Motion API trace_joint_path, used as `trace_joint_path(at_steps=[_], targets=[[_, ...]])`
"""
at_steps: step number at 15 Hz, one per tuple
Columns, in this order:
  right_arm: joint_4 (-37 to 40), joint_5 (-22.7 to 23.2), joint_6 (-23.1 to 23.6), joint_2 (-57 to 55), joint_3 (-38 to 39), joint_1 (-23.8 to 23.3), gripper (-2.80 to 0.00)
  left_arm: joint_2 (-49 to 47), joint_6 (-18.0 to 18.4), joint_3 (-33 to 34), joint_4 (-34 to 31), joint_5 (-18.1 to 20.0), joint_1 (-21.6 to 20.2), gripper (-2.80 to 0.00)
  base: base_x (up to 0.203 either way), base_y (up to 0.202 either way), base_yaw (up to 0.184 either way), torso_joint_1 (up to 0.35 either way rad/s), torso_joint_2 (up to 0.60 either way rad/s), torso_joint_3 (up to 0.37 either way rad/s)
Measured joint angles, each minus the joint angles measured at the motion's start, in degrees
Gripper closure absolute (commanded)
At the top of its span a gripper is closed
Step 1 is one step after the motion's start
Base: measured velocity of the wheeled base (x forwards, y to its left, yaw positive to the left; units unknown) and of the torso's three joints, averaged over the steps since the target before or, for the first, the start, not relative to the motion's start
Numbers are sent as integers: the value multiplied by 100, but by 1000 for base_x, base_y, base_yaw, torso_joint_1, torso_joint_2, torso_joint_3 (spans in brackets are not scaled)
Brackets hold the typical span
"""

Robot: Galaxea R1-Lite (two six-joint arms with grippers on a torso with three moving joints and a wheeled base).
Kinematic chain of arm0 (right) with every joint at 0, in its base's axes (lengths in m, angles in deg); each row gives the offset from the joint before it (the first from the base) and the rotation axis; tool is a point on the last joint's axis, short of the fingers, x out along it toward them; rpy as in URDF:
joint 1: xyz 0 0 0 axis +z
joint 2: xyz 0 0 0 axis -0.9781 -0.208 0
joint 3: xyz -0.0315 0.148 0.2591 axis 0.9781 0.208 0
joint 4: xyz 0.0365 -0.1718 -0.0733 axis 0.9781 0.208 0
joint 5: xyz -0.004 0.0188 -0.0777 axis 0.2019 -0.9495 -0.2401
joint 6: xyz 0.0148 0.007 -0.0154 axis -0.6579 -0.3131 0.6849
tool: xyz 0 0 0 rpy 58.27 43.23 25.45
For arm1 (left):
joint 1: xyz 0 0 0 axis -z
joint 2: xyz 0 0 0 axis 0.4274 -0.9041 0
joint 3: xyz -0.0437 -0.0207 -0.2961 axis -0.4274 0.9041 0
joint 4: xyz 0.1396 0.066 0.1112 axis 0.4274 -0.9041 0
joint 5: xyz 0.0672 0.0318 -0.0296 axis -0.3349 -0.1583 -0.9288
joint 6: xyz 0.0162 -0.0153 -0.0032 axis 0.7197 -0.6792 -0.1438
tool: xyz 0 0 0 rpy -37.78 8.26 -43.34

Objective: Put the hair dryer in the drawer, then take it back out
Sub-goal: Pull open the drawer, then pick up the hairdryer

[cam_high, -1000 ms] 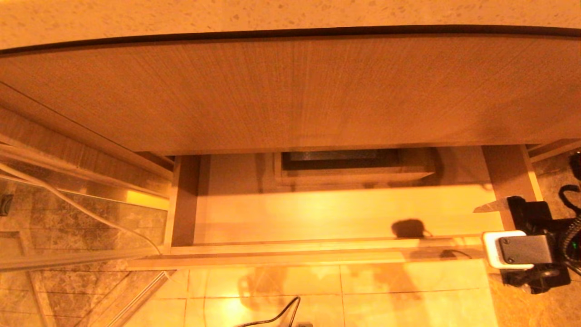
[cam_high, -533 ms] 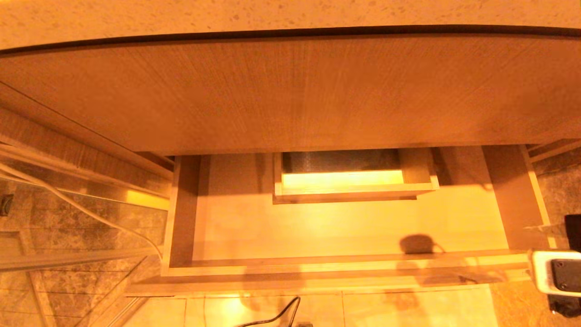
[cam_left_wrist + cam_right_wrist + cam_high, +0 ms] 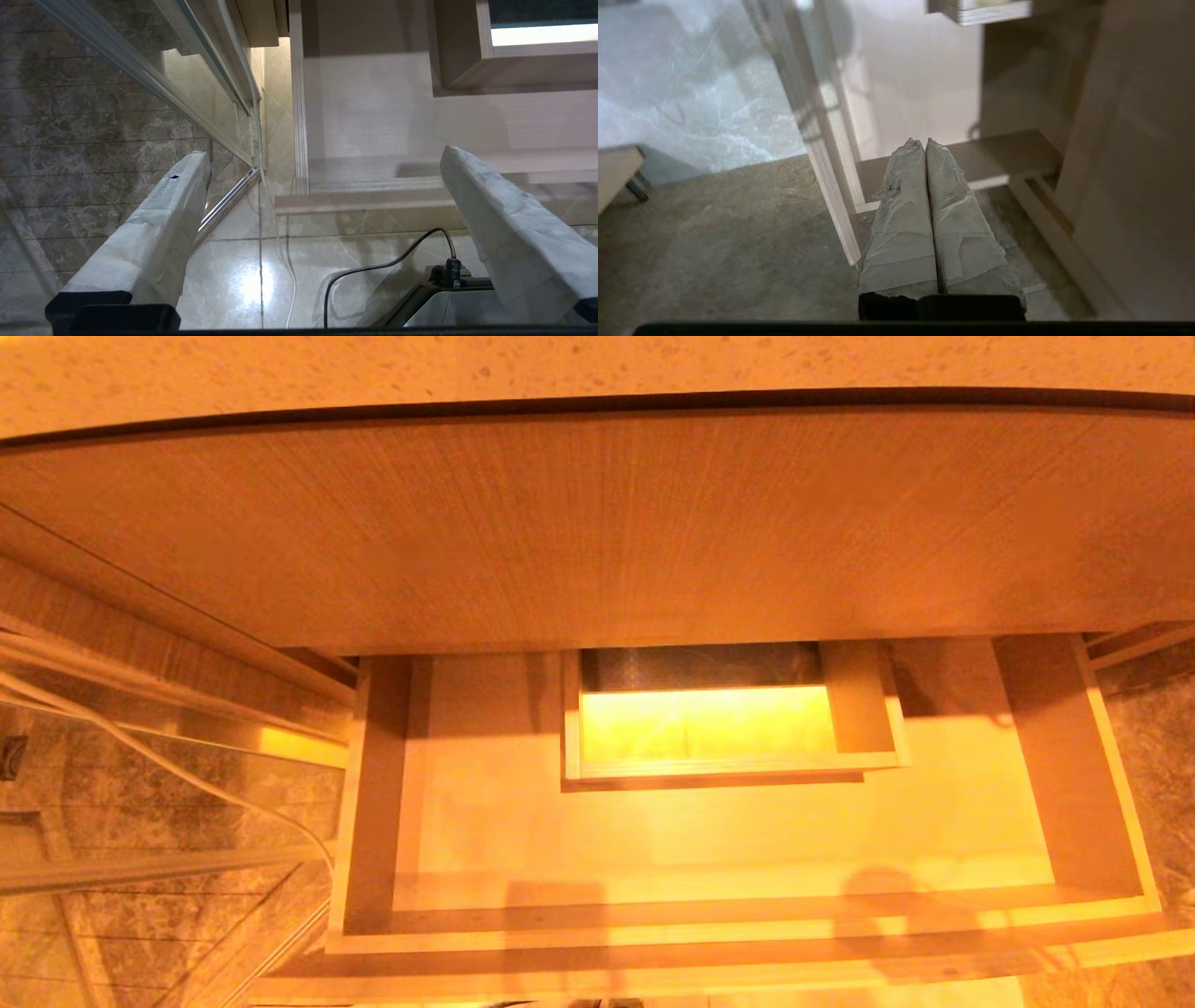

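Observation:
The drawer (image 3: 747, 943) stands pulled far out below the cabinet, its pale floor bare around the boxed cut-out (image 3: 728, 770) at mid-back. No hair dryer shows in any view. My right gripper (image 3: 920, 141) is shut, fingertips pressed together with nothing between them, close beside the drawer's front board (image 3: 831, 186) at its right end. My left gripper (image 3: 322, 156) hangs open over the floor tiles, just off the drawer's left front corner (image 3: 299, 186). Neither gripper appears in the head view.
The taller wood-grain panel (image 3: 597, 523) and a speckled countertop (image 3: 560, 364) overhang the drawer's back. A glass partition with a metal frame (image 3: 140, 747) and a white cable stands at the left. A black cable (image 3: 373, 268) runs to a grey unit (image 3: 448, 303) on the floor.
The drawer has slid out toward me, baring the lit cut-out. The right gripper, at the drawer's right front end before, moved with it and left the head view at the lower right.

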Motion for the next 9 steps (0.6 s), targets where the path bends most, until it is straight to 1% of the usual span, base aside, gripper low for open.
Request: trace_joint_path(at_steps=[3, 6, 9], targets=[[162, 24, -278, 645, -235, -41, 0, 0, 0, 0, 0, -2, 0, -280, 0, 0, 0, 0, 0, 0], [101, 24, -436, 1017, -739, -417, 0, 0, 0, 0, 0, -2, 0, -280, 0, 0, 0, 0, 0, 0], [93, 35, -426, 1287, -1584, -802, 0, 0, 0, 0, 0, -2, 0, -280, 0, 0, 0, 0, 0, 0]])
